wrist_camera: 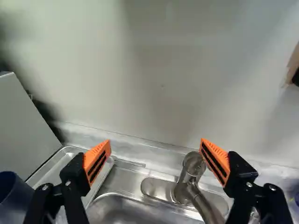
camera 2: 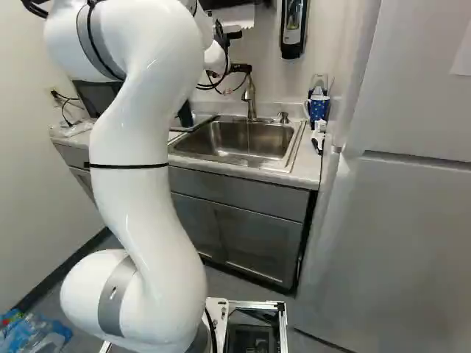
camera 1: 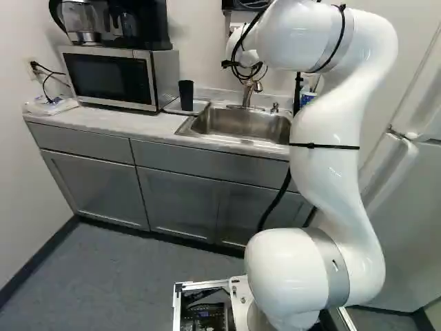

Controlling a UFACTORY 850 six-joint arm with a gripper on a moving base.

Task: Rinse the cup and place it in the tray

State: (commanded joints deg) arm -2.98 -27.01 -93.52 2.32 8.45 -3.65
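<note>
My gripper [camera 2: 241, 68] is up by the faucet in the right base view, its fingertips hidden there. In the wrist view the gripper [wrist_camera: 155, 158] stands wide open, nothing between its orange pads. The faucet [wrist_camera: 191, 179] lies beyond, nearer the right-hand finger. The dark cup [camera 1: 186, 95] stands upright between microwave and sink; whether it is inside the metal tray [camera 1: 203, 105] or at its edge I cannot tell. Outside the other finger, the wrist view shows the cup [wrist_camera: 13, 198] and the tray [wrist_camera: 65, 153]. Below the spout a thin streak [camera 2: 248, 138], possibly water, drops into the sink [camera 2: 235, 140].
The microwave [camera 1: 114, 79] sits left of the tray, a coffee maker on top. Right of the sink are a blue patterned mug [camera 2: 318, 108] and small items. A soap dispenser [camera 2: 293, 29] hangs on the wall; the fridge [camera 2: 397, 220] stands at the right.
</note>
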